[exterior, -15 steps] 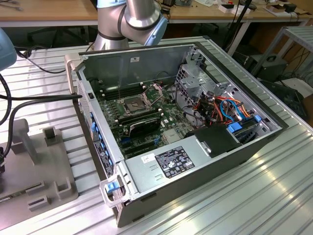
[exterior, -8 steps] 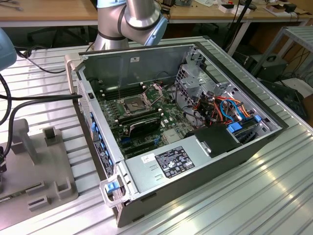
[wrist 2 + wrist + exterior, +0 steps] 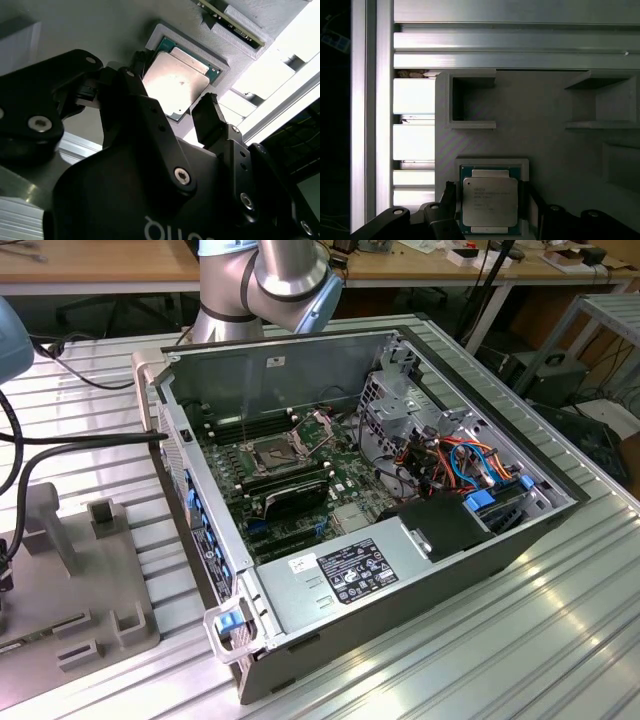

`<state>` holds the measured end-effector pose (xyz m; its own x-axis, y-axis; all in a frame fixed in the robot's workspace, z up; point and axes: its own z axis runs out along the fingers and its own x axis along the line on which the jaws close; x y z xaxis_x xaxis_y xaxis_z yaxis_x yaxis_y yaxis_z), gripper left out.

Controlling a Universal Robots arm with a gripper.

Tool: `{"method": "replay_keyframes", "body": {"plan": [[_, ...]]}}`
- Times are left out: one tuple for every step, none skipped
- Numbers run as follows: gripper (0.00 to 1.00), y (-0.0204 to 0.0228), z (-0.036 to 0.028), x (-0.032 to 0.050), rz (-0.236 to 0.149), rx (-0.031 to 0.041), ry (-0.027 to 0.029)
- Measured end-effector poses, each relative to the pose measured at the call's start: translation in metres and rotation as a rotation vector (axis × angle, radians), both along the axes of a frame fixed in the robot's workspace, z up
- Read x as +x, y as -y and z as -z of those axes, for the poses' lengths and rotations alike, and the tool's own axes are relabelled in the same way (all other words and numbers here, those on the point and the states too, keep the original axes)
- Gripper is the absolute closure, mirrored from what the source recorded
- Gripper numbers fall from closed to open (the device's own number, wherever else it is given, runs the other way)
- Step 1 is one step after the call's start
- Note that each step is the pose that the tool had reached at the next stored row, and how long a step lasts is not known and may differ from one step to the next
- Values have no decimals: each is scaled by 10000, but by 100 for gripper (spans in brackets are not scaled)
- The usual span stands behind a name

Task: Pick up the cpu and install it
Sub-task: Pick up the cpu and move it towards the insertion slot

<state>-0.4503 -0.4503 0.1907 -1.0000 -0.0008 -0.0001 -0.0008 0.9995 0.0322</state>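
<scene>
The cpu (image 3: 487,200) (image 3: 177,82), a small square chip with a silvery metal top and a green rim, lies flat in a shallow recess of a grey holder block (image 3: 545,150) (image 3: 100,30). In both wrist views my gripper (image 3: 488,192) (image 3: 172,85) hangs right over it, open. One black fingertip (image 3: 136,67) stands beside one edge of the chip and the other fingertip (image 3: 207,107) beside the opposite edge. I cannot tell whether they touch it. In the exterior view the open metal socket frame (image 3: 275,452) sits on the motherboard inside the computer case (image 3: 400,570).
The grey holder block (image 3: 90,580) lies on the ribbed aluminium table (image 3: 520,640) at the exterior view's left, beside the case. It has other raised pockets (image 3: 470,100). A long black card (image 3: 290,498) and bundled cables (image 3: 460,460) fill the case. The arm's base (image 3: 270,280) stands behind it.
</scene>
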Motion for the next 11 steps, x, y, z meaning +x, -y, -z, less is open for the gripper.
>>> {"method": "replay_keyframes", "body": {"plan": [[35,0,0,0,0,0,0],[35,0,0,0,0,-1,-1],[36,0,0,0,0,0,0],[36,0,-1,0,-1,-1,-1],[43,0,-1,0,0,-1,-1],[45,0,-1,0,0,-1,-1],[45,0,-1,0,0,0,-1],[45,0,-1,0,0,0,-1],[45,0,-1,0,0,0,-1],[45,0,-2,0,0,-1,0],[45,0,-2,0,0,-1,0]]}}
